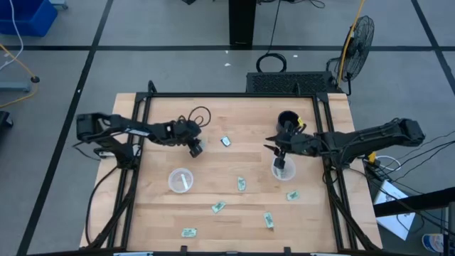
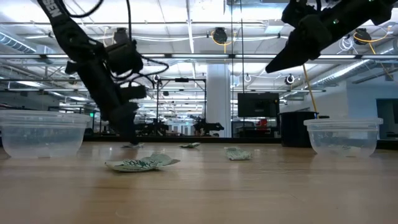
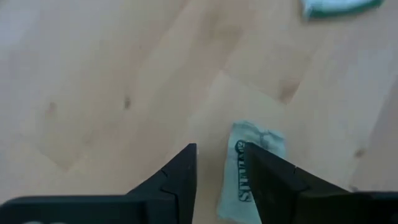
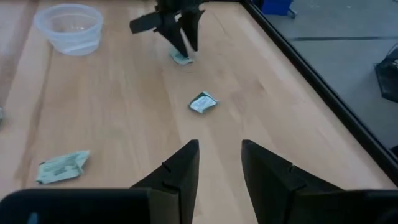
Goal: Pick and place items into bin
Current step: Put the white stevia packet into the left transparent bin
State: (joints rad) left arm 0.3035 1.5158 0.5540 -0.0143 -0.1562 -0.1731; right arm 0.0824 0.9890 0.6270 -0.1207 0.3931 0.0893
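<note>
Several small pale green and white packets lie on the wooden table [image 1: 156,206], among them ones at the centre [image 1: 225,141], lower middle [image 1: 242,184] and front [image 1: 218,207]. My left gripper [image 1: 195,148] is down at the table with its fingers slightly apart over the edge of one packet [image 3: 256,165]. The right wrist view shows it from afar [image 4: 185,50], standing on that packet [image 4: 180,58]. My right gripper [image 1: 279,159] is open and empty, raised above a clear cup [image 1: 284,171]. It also shows in the right wrist view [image 4: 219,144].
A second clear cup [image 1: 180,180] stands left of centre. A black round container [image 1: 288,120] sits at the back right. More packets lie at the front right [image 1: 269,220], front [image 1: 188,232] and by the right cup [image 1: 292,195]. A black frame [image 1: 227,94] edges the table.
</note>
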